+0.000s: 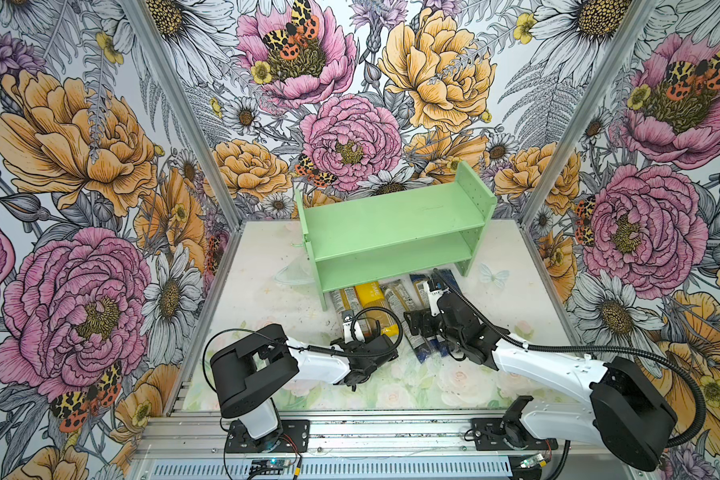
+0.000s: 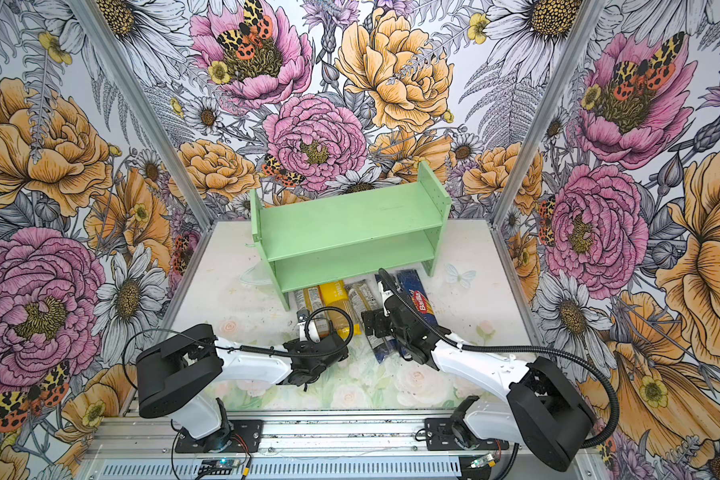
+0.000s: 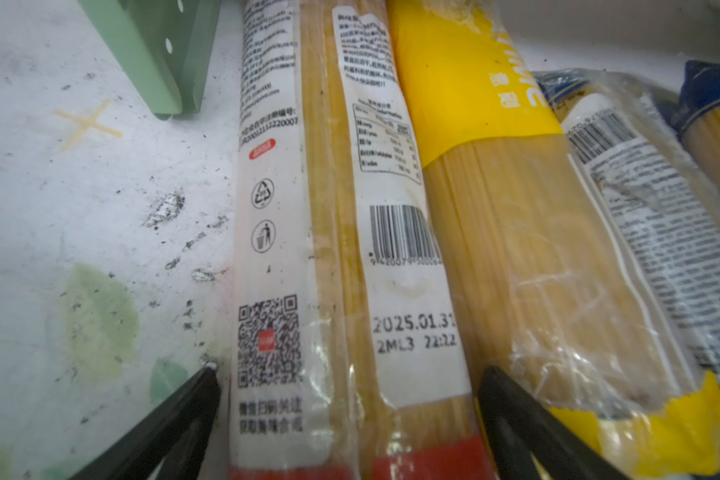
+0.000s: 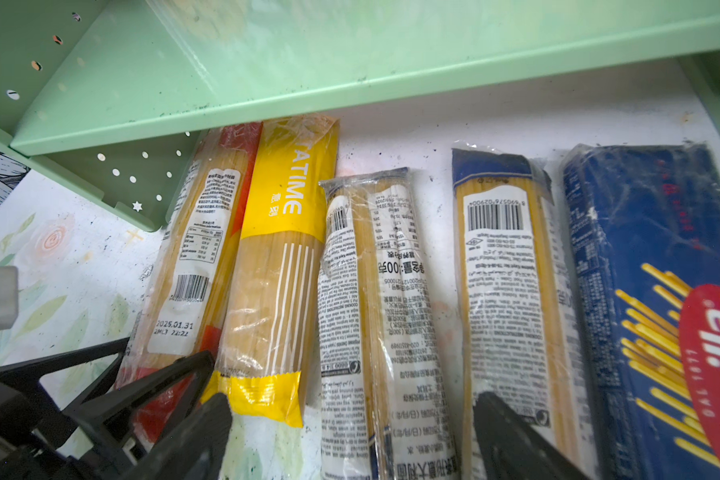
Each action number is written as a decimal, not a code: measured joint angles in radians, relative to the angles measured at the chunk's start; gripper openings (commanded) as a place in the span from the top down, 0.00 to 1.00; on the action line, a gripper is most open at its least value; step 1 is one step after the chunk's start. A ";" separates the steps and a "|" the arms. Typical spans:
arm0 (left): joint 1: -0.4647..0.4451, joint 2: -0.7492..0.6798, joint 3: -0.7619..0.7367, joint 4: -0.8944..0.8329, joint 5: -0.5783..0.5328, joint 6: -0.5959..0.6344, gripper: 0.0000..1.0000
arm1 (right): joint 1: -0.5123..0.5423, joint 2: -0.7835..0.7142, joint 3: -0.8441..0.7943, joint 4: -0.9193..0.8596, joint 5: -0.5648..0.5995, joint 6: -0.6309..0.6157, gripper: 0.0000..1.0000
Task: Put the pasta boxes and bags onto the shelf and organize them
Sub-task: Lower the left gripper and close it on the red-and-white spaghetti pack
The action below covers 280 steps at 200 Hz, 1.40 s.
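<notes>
Pasta packs [image 4: 366, 291] lie side by side just before the shelf [image 4: 267, 62].

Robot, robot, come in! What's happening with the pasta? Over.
Left gripper open over red-ended bag; right gripper open over blue-ended bag. Shelf bare, packs on table. Far ends close to shelf.

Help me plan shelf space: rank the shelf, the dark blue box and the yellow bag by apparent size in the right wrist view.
1. Shelf, filling the upper picture, cut off at the edges.
2. Dark blue box, widest pack, also cut off.
3. Yellow bag, narrower; its far end shows at the shelf's edge.
</notes>
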<state>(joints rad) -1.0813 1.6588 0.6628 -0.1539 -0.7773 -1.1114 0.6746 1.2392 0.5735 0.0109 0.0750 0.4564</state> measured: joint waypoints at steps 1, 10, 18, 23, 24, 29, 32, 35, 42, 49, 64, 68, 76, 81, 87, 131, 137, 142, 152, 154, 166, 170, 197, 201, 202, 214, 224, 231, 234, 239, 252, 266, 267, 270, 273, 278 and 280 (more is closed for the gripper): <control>0.000 0.000 0.000 0.000 0.000 0.000 0.01 | 0.000 0.000 0.000 0.000 0.000 -0.001 0.07; 0.004 0.006 0.007 -0.005 0.000 0.000 0.01 | 0.000 0.000 0.000 0.000 0.000 -0.001 0.07; 0.006 0.010 0.014 -0.012 0.000 0.000 0.01 | 0.000 0.000 0.000 0.000 0.000 -0.001 0.07; 0.007 0.014 0.021 -0.021 0.000 0.000 0.01 | 0.000 0.000 0.000 0.000 0.000 -0.001 0.07; 0.007 0.015 0.021 -0.022 0.000 0.000 0.01 | 0.000 0.000 0.000 0.000 0.000 -0.001 0.07; 0.008 0.020 0.029 -0.031 0.000 0.000 0.01 | 0.000 0.000 0.000 0.000 0.000 -0.001 0.07; 0.009 0.023 0.033 -0.036 0.000 0.000 0.01 | 0.000 0.000 0.000 0.000 0.000 -0.001 0.07; 0.010 0.026 0.037 -0.041 0.000 0.000 0.01 | 0.000 0.000 0.000 0.000 0.000 -0.001 0.07; 0.012 0.034 0.048 -0.055 0.000 -0.001 0.01 | 0.000 0.000 0.000 0.000 0.000 -0.001 0.07; 0.013 0.043 0.060 -0.069 0.000 -0.001 0.01 | 0.000 0.000 0.000 0.000 0.000 -0.001 0.07; 0.015 0.055 0.078 -0.094 -0.001 -0.006 0.01 | 0.000 0.000 0.000 0.000 0.000 -0.001 0.07; 0.015 0.056 0.080 -0.098 -0.001 -0.008 0.01 | 0.000 0.000 0.000 0.000 0.000 -0.001 0.07; 0.015 0.059 0.084 -0.105 -0.001 -0.010 0.01 | 0.000 0.000 0.000 0.000 0.000 -0.001 0.07; 0.015 0.061 0.086 -0.107 -0.001 -0.013 0.01 | 0.000 0.000 0.000 0.000 0.000 -0.001 0.07; 0.016 0.063 0.088 -0.110 -0.001 -0.016 0.01 | 0.000 0.000 0.000 0.000 0.000 -0.001 0.07; 0.016 0.079 0.106 -0.137 -0.013 -0.043 0.03 | 0.000 0.000 0.000 0.000 0.000 -0.001 0.07; 0.016 0.080 0.108 -0.138 -0.014 -0.044 0.08 | 0.000 0.000 0.000 0.000 0.000 -0.001 0.07; 0.016 0.082 0.108 -0.142 -0.016 -0.046 0.12 | 0.000 0.000 0.000 0.001 0.000 -0.001 0.07; 0.016 0.085 0.108 -0.149 -0.025 -0.051 0.15 | 0.000 0.000 0.000 0.001 0.000 -0.001 0.07; 0.016 0.085 0.108 -0.151 -0.025 -0.051 0.17 | 0.000 0.000 0.000 0.000 0.000 -0.001 0.07; 0.016 0.087 0.108 -0.156 -0.030 -0.058 0.28 | 0.000 0.000 0.000 0.000 0.000 -0.001 0.07; 0.016 0.087 0.108 -0.158 -0.030 -0.057 0.31 | 0.000 0.000 0.000 0.001 0.000 -0.001 0.07; 0.016 0.089 0.108 -0.161 -0.035 -0.072 0.44 | 0.000 0.000 0.000 0.001 0.000 -0.001 0.07; 0.016 0.089 0.107 -0.161 -0.035 -0.074 0.46 | 0.000 0.000 0.000 0.000 0.000 -0.001 0.07; 0.016 0.089 0.107 -0.161 -0.035 -0.074 0.46 | 0.000 0.000 0.000 0.000 0.000 -0.001 0.07; 0.016 0.089 0.105 -0.160 -0.037 -0.081 0.52 | 0.000 0.000 0.000 0.000 0.000 -0.001 0.07; 0.016 0.089 0.104 -0.159 -0.040 -0.086 0.59 | 0.000 0.000 0.000 0.000 0.000 -0.001 0.07; 0.016 0.088 0.104 -0.159 -0.046 -0.091 0.63 | 0.000 0.000 0.000 0.001 0.000 -0.001 0.07; 0.016 0.086 0.104 -0.160 -0.048 -0.093 0.65 | 0.000 0.000 0.000 0.001 0.000 -0.001 0.07; 0.016 0.083 0.103 -0.160 -0.050 -0.097 0.67 | 0.000 0.000 0.000 0.000 0.000 -0.001 0.07; 0.015 0.072 0.103 -0.161 -0.057 -0.099 0.77 | -0.001 0.000 0.000 0.000 0.000 -0.001 0.07; 0.013 0.056 0.104 -0.163 -0.071 -0.098 1.00 | -0.002 0.000 0.000 0.000 0.000 -0.001 0.07; 0.013 0.055 0.105 -0.164 -0.071 -0.098 1.00 | -0.002 0.000 0.000 0.000 0.000 -0.001 0.07; 0.013 0.053 0.105 -0.164 -0.074 -0.098 1.00 | -0.002 0.000 0.000 0.000 0.000 -0.001 0.07; 0.013 0.050 0.107 -0.165 -0.076 -0.097 1.00 | -0.002 0.000 0.000 0.000 0.000 -0.001 0.07; 0.013 0.048 0.109 -0.169 -0.076 -0.093 1.00 | -0.002 -0.001 0.000 0.000 0.000 -0.001 0.07; 0.013 0.048 0.110 -0.172 -0.075 -0.091 1.00 | -0.002 -0.001 0.000 0.000 0.000 -0.001 0.07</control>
<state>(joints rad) -1.0683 1.7065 0.7731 -0.3260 -0.8524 -1.2026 0.6727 1.2385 0.5735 0.0113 0.0750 0.4553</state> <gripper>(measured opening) 0.196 0.929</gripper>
